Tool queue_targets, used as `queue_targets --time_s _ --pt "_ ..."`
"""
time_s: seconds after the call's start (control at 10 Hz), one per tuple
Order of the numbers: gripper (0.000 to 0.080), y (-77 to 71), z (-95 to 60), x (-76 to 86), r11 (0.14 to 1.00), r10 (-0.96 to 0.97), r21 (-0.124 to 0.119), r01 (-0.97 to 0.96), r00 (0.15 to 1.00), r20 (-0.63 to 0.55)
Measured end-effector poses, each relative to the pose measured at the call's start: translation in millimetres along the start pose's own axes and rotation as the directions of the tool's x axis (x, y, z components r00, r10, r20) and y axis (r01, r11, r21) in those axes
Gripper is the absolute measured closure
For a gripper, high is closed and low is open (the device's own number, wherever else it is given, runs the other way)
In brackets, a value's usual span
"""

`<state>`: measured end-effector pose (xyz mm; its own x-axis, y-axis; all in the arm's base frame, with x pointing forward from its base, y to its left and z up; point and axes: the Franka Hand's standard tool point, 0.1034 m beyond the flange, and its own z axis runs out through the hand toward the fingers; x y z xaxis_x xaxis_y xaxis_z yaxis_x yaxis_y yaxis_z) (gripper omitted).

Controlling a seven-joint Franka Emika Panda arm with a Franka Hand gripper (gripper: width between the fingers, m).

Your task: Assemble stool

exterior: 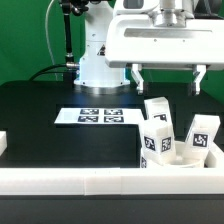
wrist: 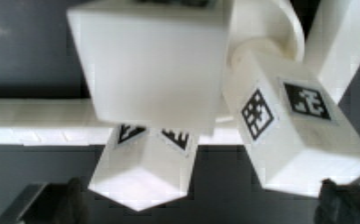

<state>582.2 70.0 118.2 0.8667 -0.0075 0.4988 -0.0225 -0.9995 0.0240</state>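
Several white blocky stool legs with black-and-white tags stand bunched against the border rail at the exterior view's right: one (exterior: 156,132), another (exterior: 204,135). A white piece low between them (exterior: 181,156) may be the seat disc; I cannot tell. My gripper (exterior: 167,78) hangs open and empty above the cluster, apart from it. In the wrist view the legs fill the picture: a tagged leg (wrist: 287,118), a leg seen end-on (wrist: 147,168) and a big white block (wrist: 150,62). A curved white part (wrist: 266,52) shows behind them. The gripper (wrist: 203,206) is open, with dark fingertips (wrist: 52,205) at both sides.
The marker board (exterior: 100,115) lies flat on the black table in the middle. The long white border rail (exterior: 90,181) runs along the front edge. A small white piece (exterior: 3,143) sits at the exterior view's left edge. The robot base (exterior: 98,65) stands behind.
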Motion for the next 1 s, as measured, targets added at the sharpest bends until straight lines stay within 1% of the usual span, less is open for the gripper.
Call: queue_targets --time_s 0.1,0.4,0.5,0.6,0.7,0.8,0.9,1.0 --pt "0.0151 0.1 3.3 -5.4 1.0 -0.004 -0.003 0.004 1.0 0.005" --pt "0.0151 1.4 6.6 -9.6 1.0 -0.003 -0.004 0.003 0.999 0.046" --pt "0.0151 11.6 8.8 -11.2 1.0 -0.011 -0.013 0.011 0.999 0.05" --pt "0.0151 14.3 11.4 -15.2 1.0 -0.002 -0.013 0.004 0.996 0.094" --pt "0.0151 12.3 12.2 -20.4 1.0 0.006 -0.003 -0.005 0.98 0.198" --pt "0.0151 11.7 10.2 -17.0 1.0 0.015 0.005 -0.017 0.961 0.276" --pt "0.0151 10.2 9.2 -11.7 1.0 0.018 0.009 -0.022 0.951 0.309" --pt "0.0151 8.8 8.9 -10.0 1.0 0.016 0.011 -0.02 0.952 0.306"
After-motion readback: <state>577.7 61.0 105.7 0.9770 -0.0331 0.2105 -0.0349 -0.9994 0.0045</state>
